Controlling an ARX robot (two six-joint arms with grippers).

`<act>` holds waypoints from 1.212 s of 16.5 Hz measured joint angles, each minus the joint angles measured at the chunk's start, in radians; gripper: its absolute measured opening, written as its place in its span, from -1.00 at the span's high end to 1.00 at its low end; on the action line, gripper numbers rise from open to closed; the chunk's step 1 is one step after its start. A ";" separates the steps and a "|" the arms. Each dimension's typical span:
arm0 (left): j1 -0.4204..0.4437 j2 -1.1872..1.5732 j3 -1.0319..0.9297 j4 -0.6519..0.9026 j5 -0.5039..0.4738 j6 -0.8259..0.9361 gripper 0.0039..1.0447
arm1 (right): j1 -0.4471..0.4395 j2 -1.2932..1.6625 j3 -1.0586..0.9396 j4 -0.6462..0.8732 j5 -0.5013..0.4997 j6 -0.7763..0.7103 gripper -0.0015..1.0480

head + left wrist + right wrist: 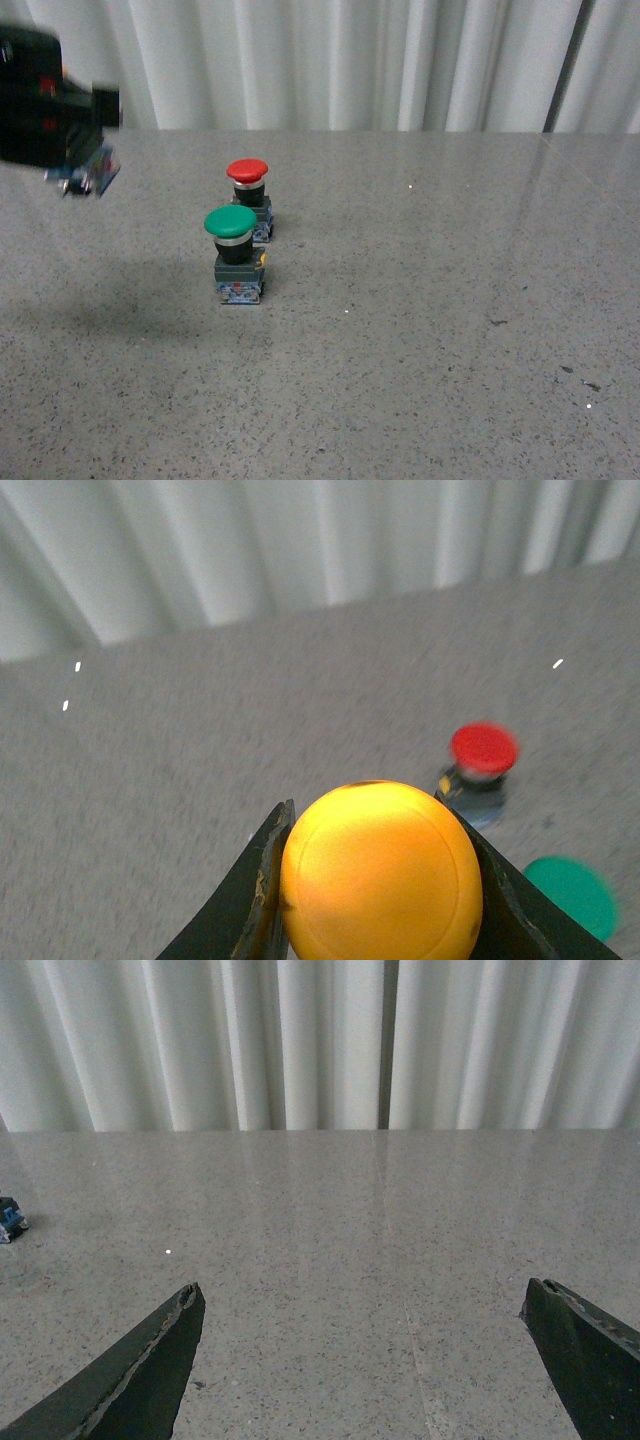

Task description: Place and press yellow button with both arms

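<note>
In the left wrist view my left gripper (378, 825) is shut on the yellow button (380, 872), whose wide yellow cap fills the gap between the two black fingers. In the front view the left gripper (72, 158) is a blurred black mass held above the table at the far left. The button's bluish base (88, 181) sticks out below it and the cap is hidden. My right gripper (362, 1290) is open and empty, with its fingers (150, 1370) wide apart over bare table. It is out of the front view.
A green-capped button (231, 222) stands on the grey speckled table (430, 300) with a red-capped button (247, 171) just behind it. Both also show in the left wrist view, red (484, 748) and green (572, 895). White curtains hang behind the table.
</note>
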 joint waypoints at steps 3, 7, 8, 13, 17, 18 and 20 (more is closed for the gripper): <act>-0.156 0.007 0.188 -0.050 -0.043 -0.034 0.37 | 0.000 0.000 0.000 0.000 0.000 0.000 -0.87; -0.284 0.262 0.347 -0.069 -0.093 -0.195 0.37 | 0.000 0.000 0.000 0.000 0.000 0.000 -0.87; -0.292 0.314 0.369 -0.061 -0.106 -0.230 0.37 | 0.000 0.000 0.000 0.000 0.000 0.000 -0.87; -0.318 0.497 0.447 -0.092 -0.080 -0.356 0.37 | 0.000 0.000 0.000 0.000 0.000 0.000 -0.87; -0.370 0.556 0.452 -0.109 -0.082 -0.381 0.37 | 0.000 0.000 0.000 0.000 0.000 0.000 -0.87; -0.381 0.567 0.452 -0.109 -0.085 -0.389 0.37 | 0.000 0.000 0.000 0.000 0.000 0.000 -0.87; -0.396 0.579 0.452 -0.106 -0.088 -0.395 0.37 | 0.000 0.000 0.000 0.000 0.000 0.000 -0.87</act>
